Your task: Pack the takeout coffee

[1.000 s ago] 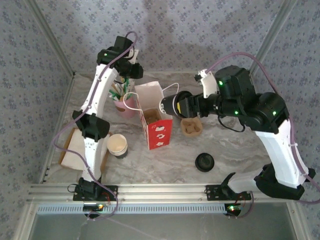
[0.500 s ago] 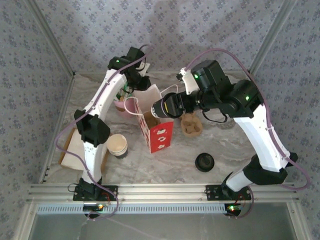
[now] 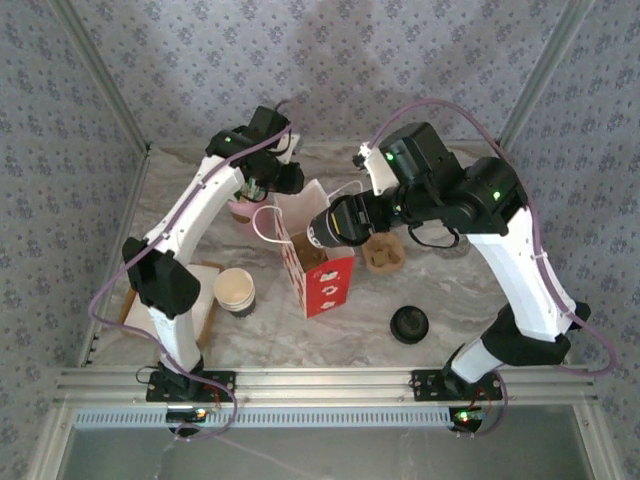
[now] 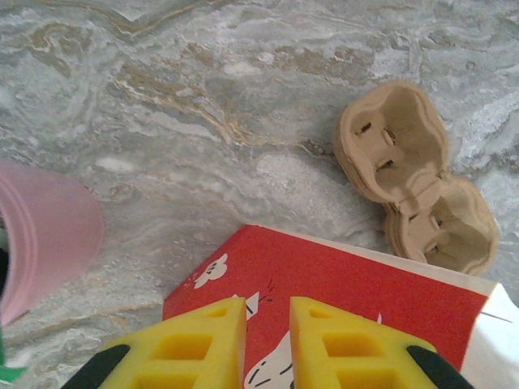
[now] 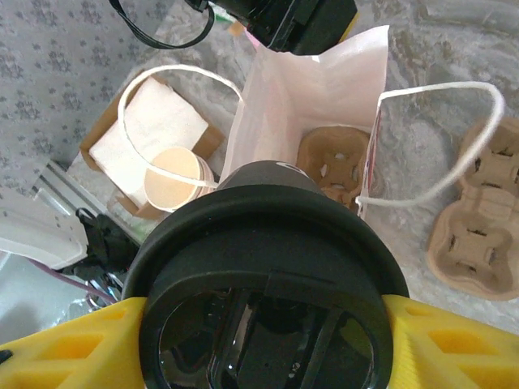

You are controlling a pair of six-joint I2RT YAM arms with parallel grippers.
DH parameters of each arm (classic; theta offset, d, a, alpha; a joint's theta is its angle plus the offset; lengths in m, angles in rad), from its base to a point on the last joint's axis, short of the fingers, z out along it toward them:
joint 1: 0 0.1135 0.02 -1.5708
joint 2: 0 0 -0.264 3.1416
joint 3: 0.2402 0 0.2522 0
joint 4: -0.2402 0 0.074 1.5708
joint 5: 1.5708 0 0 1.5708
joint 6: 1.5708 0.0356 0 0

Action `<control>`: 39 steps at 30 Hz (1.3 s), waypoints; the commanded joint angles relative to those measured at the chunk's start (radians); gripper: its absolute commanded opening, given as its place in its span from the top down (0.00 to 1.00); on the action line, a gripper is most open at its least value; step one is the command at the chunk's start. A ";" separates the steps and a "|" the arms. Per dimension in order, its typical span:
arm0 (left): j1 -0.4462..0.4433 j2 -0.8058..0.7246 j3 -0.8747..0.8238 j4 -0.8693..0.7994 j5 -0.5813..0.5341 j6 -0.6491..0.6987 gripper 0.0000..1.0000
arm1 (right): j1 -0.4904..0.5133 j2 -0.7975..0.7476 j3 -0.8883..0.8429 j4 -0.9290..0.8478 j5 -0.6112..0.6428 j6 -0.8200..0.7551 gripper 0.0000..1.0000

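Cup [image 3: 331, 228]: gripped in right hand [image 5: 263, 340], poised over bag [image 3: 326, 278] mouth, seemingly for lowering onto carrier [image 5: 332, 166] seated inside | Bag: stood on counter [image 3: 470, 300], rear rim close to narrowed left hand [image 4: 268, 314], judged to be kept open and steady.

Grey-veined marble worktop [image 4: 203, 97] spreads below the left end effector [image 4: 268, 312]; floral blue-grey wallpaper [image 3: 400, 60] rises well beyond it.
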 commanded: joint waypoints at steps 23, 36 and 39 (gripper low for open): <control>-0.043 -0.272 -0.309 0.223 0.126 -0.154 0.76 | 0.133 0.238 0.192 -0.313 0.098 0.001 0.40; 0.055 -0.382 -0.404 0.273 0.148 -0.171 0.59 | 0.142 0.222 0.054 -0.314 0.120 0.040 0.40; 0.069 -0.407 -0.425 0.280 0.149 -0.177 0.58 | 0.147 0.227 0.023 -0.314 0.122 0.046 0.41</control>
